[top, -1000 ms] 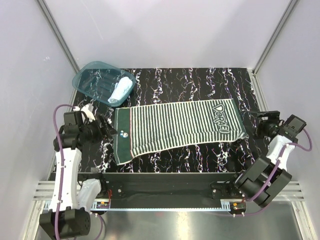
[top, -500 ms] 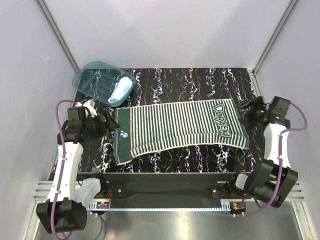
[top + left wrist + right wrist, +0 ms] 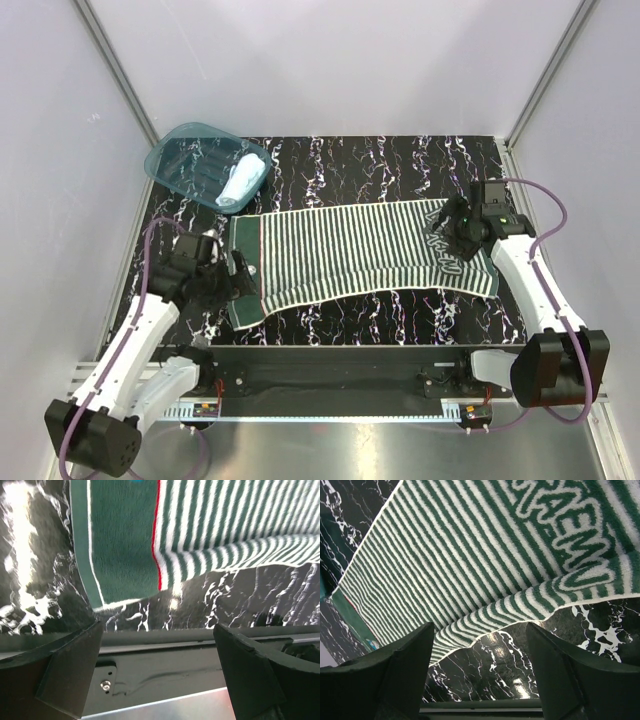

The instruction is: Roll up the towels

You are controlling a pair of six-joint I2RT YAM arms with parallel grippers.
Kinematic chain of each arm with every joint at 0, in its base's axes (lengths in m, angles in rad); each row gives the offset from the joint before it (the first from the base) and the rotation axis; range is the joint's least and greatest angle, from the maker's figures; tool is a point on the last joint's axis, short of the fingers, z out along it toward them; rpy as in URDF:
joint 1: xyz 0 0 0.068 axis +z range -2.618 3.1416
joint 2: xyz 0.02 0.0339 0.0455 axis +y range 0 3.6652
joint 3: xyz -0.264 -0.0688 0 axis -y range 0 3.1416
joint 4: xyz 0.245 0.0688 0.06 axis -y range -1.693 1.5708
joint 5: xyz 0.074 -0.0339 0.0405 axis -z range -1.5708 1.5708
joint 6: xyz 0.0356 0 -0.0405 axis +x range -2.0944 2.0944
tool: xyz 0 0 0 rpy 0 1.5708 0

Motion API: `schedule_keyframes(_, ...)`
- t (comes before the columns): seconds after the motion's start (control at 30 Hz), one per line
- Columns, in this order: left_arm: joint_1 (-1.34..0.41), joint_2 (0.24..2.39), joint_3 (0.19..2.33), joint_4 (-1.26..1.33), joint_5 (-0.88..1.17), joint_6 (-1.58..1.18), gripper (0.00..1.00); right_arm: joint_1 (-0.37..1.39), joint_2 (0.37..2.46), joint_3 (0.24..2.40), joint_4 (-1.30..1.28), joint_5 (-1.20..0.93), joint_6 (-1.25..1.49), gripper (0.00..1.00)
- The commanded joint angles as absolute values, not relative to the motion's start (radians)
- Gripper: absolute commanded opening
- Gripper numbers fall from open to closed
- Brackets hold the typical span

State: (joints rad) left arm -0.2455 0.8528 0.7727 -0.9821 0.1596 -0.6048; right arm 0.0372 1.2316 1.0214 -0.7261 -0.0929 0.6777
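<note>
From above: a black worktop (image 3: 380, 160) veined with white carries a dark green-and-white striped towel (image 3: 350, 255), spread flat and running left to right across the middle. Its left end is plain green. Its right end bears white lettering (image 3: 443, 245). The near long edge is uneven, reaching nearest the arms at the left corner. At the far left corner of the worktop a clear teal basin (image 3: 185, 160) holds a pale blue towel (image 3: 241, 181), already rolled up. The left arm (image 3: 150, 320) reaches in so that the left jaws hang over the towel's plain green end. The right arm (image 3: 530, 280) bends inward, and the right jaws hang over the lettered end.

Left wrist camera: two dark fingers (image 3: 70, 665) frame the bottom corners, spread as wide as they go, with nothing between them. Beyond them lies the striped towel's (image 3: 125, 545) green end, crossed by a thin red line, on the glossy worktop (image 3: 30, 555). A dark frame rail (image 3: 165, 655) runs along the worktop's near edge.

Right wrist camera: the two fingers (image 3: 410, 665) stand well apart, gripping nothing. Between and beyond them the striped towel (image 3: 470, 555) fills most of the view, with the lettering (image 3: 560, 535) at upper right. Its wavy near edge lies against the worktop (image 3: 600, 625).
</note>
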Motion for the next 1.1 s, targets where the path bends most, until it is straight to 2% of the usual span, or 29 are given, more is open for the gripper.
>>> schedule_keyframes(0.0, -0.317, 0.844, 0.706, -1.009, 0.072, -0.718, 0.99, 0.063, 1.224, 1.054, -0.762, -0.023, 0.64, 0.8)
schedule_keyframes(0.17, -0.434, 0.853, 0.632, -0.996, -0.061, -0.897, 0.99, 0.063, 1.226, 1.006, -0.729, -0.119, 0.598, 0.8)
schedule_keyframes(0.33, -0.46, 0.831, 0.6, -0.973, -0.167, -1.044, 0.99, 0.064, 1.236, 0.996, -0.696, -0.228, 0.562, 0.8)
schedule_keyframes(0.53, -0.475, 0.911, 0.505, -0.839, -0.164, -1.121, 0.99, 0.064, 1.217, 0.997, -0.7, -0.239, 0.541, 0.81)
schedule_keyframes(0.67, -0.497, 0.937, 0.491, -0.81, -0.231, -1.149, 0.99, 0.063, 1.177, 0.977, -0.67, -0.238, 0.571, 0.81)
schedule_keyframes(0.73, -0.497, 0.939, 0.466, -0.798, -0.248, -1.147, 0.96, 0.064, 1.167, 0.979, -0.666, -0.23, 0.571, 0.81)
schedule_keyframes(0.93, -0.499, 0.953, 0.425, -0.726, -0.256, -1.124, 0.69, 0.063, 1.17, 1.0, -0.706, -0.209, 0.555, 0.8)
schedule_keyframes(1.03, -0.497, 0.974, 0.436, -0.71, -0.249, -1.091, 0.59, 0.063, 1.177, 1.006, -0.719, -0.201, 0.555, 0.81)
schedule_keyframes(1.07, -0.497, 0.983, 0.44, -0.704, -0.247, -1.079, 0.48, 0.064, 1.178, 1.012, -0.727, -0.195, 0.555, 0.8)
